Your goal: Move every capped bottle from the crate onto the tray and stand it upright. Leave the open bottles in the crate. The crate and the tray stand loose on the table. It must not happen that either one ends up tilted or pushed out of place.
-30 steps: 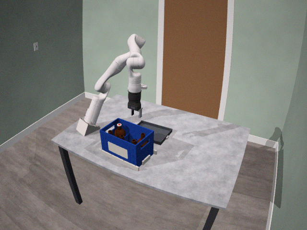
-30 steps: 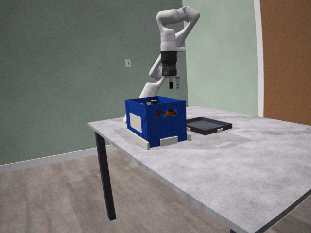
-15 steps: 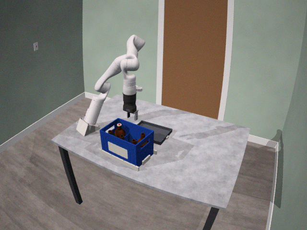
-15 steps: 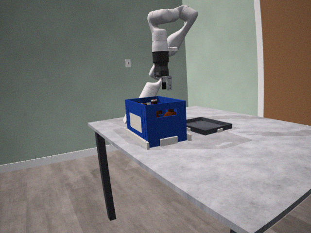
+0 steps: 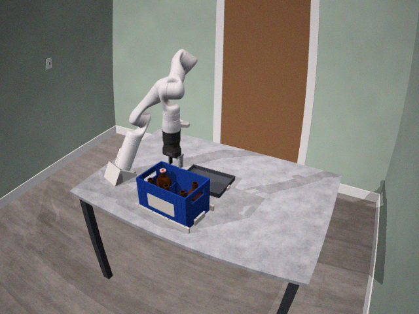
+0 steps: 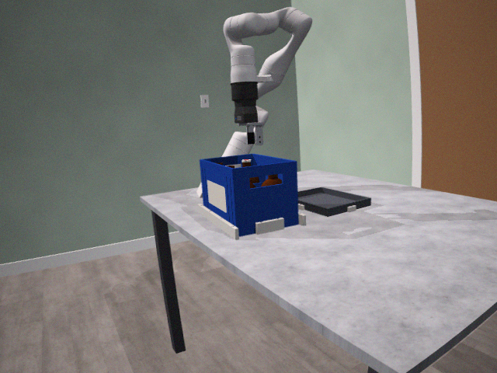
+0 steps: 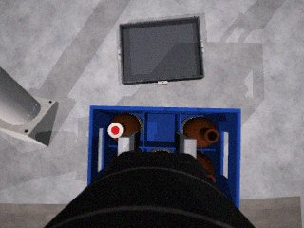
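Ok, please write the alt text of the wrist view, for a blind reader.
The open end effector hangs over a blue crate holding brown bottles, one with a red-and-white cap. Beyond the crate lies a dark tray with nothing on it.

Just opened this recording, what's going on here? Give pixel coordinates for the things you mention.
A robot arm holds its open gripper [image 5: 175,163] [image 6: 255,136] [image 7: 157,139], with nothing in it, above a blue crate [image 5: 198,210] [image 6: 261,204] [image 7: 165,108] of brown bottles. One bottle with a white-and-red cap [image 5: 163,170] [image 6: 246,161] [image 7: 115,130] stands in the crate among open ones. The dark tray [image 5: 220,177] [image 6: 333,198] [image 7: 161,49] beside the crate has no bottle on it.
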`<act>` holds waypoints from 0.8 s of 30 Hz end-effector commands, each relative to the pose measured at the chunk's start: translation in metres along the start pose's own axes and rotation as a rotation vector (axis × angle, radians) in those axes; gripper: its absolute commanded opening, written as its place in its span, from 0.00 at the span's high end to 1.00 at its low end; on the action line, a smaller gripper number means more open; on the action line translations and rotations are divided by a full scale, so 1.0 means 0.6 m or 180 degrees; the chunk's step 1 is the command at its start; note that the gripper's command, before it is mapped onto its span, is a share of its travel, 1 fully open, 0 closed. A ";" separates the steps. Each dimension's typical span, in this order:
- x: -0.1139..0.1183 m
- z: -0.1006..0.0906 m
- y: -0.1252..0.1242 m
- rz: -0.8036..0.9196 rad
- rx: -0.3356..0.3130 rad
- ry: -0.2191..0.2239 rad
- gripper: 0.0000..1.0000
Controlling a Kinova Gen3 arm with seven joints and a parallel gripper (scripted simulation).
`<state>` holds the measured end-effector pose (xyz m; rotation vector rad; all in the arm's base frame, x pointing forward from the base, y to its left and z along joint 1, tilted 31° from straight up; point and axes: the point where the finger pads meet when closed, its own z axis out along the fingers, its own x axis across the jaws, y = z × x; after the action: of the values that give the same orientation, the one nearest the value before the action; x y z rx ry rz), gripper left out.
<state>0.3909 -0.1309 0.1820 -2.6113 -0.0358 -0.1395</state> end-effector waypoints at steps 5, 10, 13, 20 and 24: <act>0.004 -0.001 0.039 0.0001 0.0010 0.0010 0.00; 0.006 -0.001 0.067 0.0007 0.0018 0.0013 0.00; 0.007 -0.001 0.078 0.0009 0.0021 0.0014 0.00; 0.009 -0.001 0.103 0.0006 0.0002 0.0011 0.00; 0.011 0.000 0.125 0.0007 0.0010 0.0012 0.00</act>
<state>0.3997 -0.1873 0.1512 -2.6167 -0.0337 -0.1405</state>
